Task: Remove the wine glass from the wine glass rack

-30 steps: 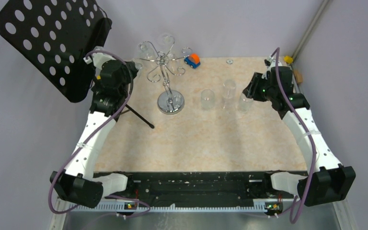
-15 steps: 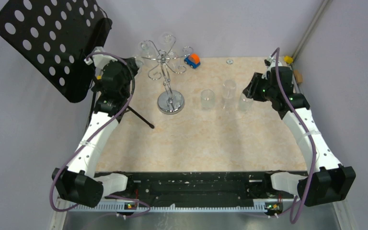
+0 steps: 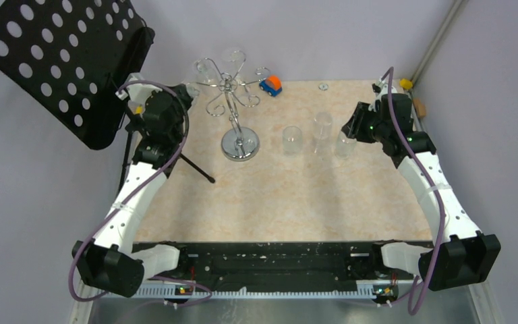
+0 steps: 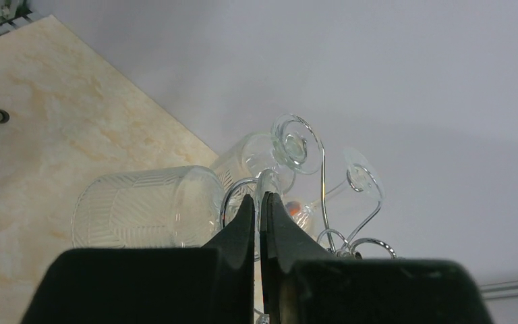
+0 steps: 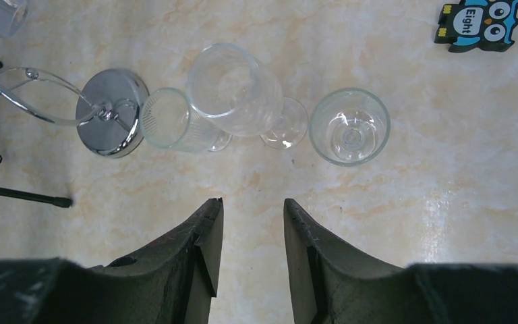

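Observation:
The chrome wine glass rack [image 3: 230,86] stands on its disc base [image 3: 240,144] at the back left of the table. Two clear wine glasses [image 3: 206,68] hang upside down from its far arms. My left gripper [image 3: 190,91] is at the rack's left side. In the left wrist view it [image 4: 261,197] is shut on the thin stem of a ribbed wine glass [image 4: 145,206], whose bowl lies sideways to the left. A scroll arm [image 4: 303,145] curls close behind the stem. My right gripper [image 5: 252,202] is open and empty above the table.
A black perforated music stand [image 3: 54,61] leans against my left arm, with its tripod leg [image 3: 199,169] on the table. A tumbler [image 5: 179,123], a wine glass [image 5: 237,91] and a short glass [image 5: 349,126] stand mid-table. A toy car [image 3: 270,84] and an owl block [image 5: 477,23] lie at the back.
My left gripper has turned a little with the glass stem in its grip. The music stand has swung left. The rack's top has swayed. The right arm has not moved.

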